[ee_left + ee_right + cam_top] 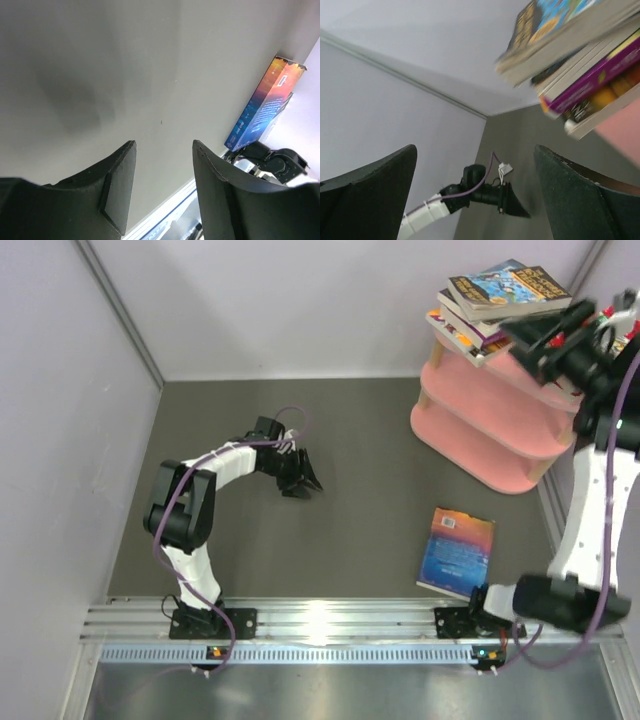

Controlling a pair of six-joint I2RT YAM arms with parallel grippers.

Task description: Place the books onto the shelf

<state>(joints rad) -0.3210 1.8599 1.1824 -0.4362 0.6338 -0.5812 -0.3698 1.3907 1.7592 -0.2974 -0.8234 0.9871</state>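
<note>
Several books (pixel 503 300) lie in an uneven stack on the top board of the pink shelf (pixel 480 430) at the back right. My right gripper (pixel 525 348) hovers just right of that stack, wide open and empty. In the right wrist view the stack (pixel 580 55) juts in above the right gripper (pixel 475 150), over the pink board (pixel 620 135). One blue and orange book (pixel 457 552) lies flat on the table near the right arm's base. My left gripper (pixel 300 475) sits low over mid-table, open and empty. The left wrist view has the blue book (pixel 265 107) far right of the left gripper (pixel 165 147).
Pale walls close the table in on the left, back and right. An aluminium rail (pixel 330 625) with both arm bases runs along the near edge. The shelf's lower boards (pixel 500 455) stick out toward the table's middle. The left arm (pixel 470 192) shows between my right fingers.
</note>
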